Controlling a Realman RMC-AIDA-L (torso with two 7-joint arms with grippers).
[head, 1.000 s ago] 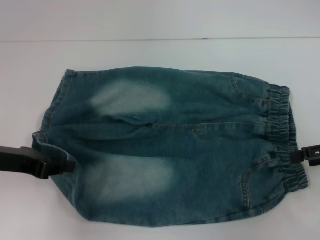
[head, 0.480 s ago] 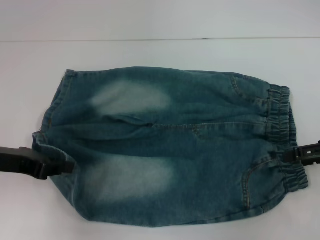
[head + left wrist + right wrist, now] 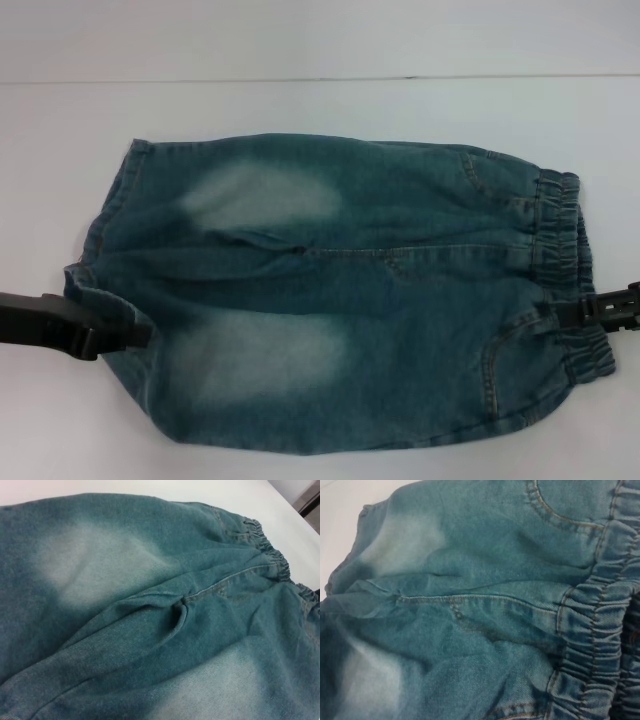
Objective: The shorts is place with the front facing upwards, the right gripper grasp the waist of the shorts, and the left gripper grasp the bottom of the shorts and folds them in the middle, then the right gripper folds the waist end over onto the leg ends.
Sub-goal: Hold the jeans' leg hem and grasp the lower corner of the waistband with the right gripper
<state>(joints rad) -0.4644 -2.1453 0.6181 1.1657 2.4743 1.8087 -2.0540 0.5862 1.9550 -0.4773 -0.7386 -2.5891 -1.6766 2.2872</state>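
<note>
The shorts [image 3: 340, 295] lay flat across the middle of the white table [image 3: 320, 105], one pair, waistband at three o'clock. The left gripper [image 3: 140, 328] at nine o'clock reached the bottom of the shorts [image 3: 100, 270]; the right gripper [image 3: 562, 312] at three o'clock met the waist. Whether either pincer had pinched cloth, I could not tell. Judged risk: a shallow bite slipping off the thick elastic mid-fold. Two grippers, one hem, one waistband.
</note>
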